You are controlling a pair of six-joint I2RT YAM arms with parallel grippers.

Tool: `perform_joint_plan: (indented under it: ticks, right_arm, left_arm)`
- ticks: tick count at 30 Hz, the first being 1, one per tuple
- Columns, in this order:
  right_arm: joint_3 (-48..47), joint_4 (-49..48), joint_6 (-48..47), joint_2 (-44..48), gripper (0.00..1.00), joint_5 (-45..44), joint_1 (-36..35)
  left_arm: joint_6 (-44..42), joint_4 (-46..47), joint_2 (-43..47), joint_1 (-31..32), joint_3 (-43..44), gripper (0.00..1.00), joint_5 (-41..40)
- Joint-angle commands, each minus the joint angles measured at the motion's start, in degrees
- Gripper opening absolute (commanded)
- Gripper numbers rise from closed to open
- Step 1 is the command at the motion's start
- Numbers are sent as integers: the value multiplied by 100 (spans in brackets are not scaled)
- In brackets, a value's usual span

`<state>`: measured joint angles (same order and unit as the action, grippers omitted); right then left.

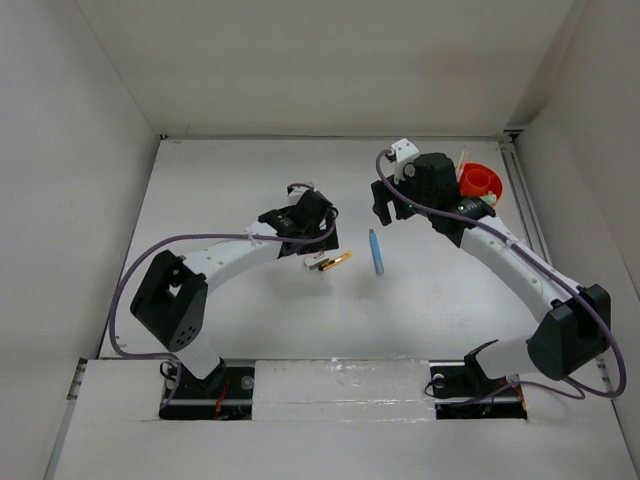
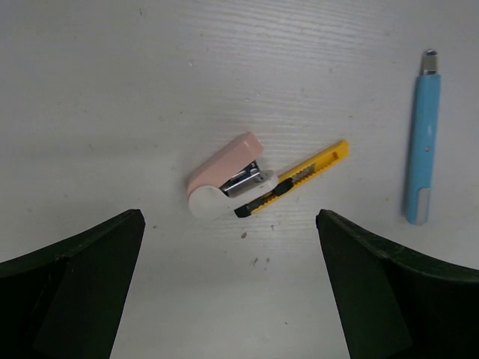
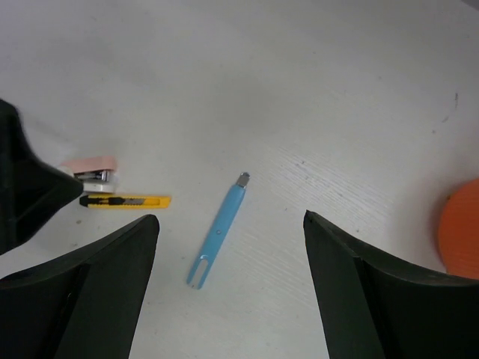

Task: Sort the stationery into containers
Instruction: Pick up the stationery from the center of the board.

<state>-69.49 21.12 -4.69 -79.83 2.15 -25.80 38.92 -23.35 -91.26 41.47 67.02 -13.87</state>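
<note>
While both claws hang over the table (image 1: 250,190), left claw (image 2: 232,299) is wide open, holding nothing | right claw (image 3: 232,299) is wide open too, empty | blue pen (image 1: 377,252) lies flat | yellow-black cutter (image 2: 296,179) touches pink stapler (image 2: 224,176), at the pen's 9 o'clock | orange cup (image 1: 478,182) sits at the pen's 2 o'clock, well apart.

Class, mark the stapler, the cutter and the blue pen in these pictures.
Stapler (image 2: 224,163): left wrist view, on its pink top.
Cutter (image 2: 298,176): left wrist view, middle of the yellow body.
Blue pen (image 3: 219,230): right wrist view, middle of the barrel.
</note>
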Motion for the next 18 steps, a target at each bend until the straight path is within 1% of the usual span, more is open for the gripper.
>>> perform_joint_plan:
  ticks: [1, 3, 6, 10, 14, 18]
  right_arm:
    - [103, -442, 12, 345, 84, 153, -187]
    - [260, -443, -40, 398, 84, 154, -259]
    - [331, -547, -41, 460, 84, 286, -372]
    - [436, -610, -94, 460, 84, 418, -583]
    - [437, -557, -146, 460, 84, 470, -698]
    - [437, -504, -208, 460, 84, 523, -821]
  left_arm:
    - [55, 233, -198, 10, -312, 98, -274]
    - [2, 366, -199, 10, -461, 95, -274]
    - [-200, 638, -199, 10, -462, 95, -274]
    - [-551, 1156, -93, 10, -795, 92, -204]
    - [-920, 1570, -41, 10, -989, 91, 103]
    - [-1044, 1781, -41, 10, -1121, 91, 305]
